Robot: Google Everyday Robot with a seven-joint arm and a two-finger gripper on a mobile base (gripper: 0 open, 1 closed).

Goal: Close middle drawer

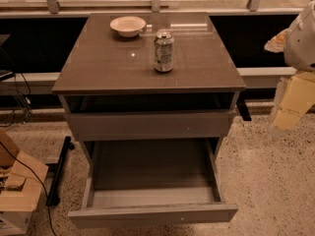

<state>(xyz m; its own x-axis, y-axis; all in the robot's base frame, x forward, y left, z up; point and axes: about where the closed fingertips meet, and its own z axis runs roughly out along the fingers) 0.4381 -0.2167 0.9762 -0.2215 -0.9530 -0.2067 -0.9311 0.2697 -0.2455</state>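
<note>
The middle drawer stands pulled far out at 6 o'clock of the view, its shallow grey tray showing below the upper drawer front. The gripper hangs at 3 o'clock, apart from the cabinet's right side, slanting down toward 7 o'clock beneath the white arm. The claw is released.

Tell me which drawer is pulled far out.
The lower drawer, its tray showing; the upper drawer shows no tray. The gripper hangs right of the cabinet.
</note>
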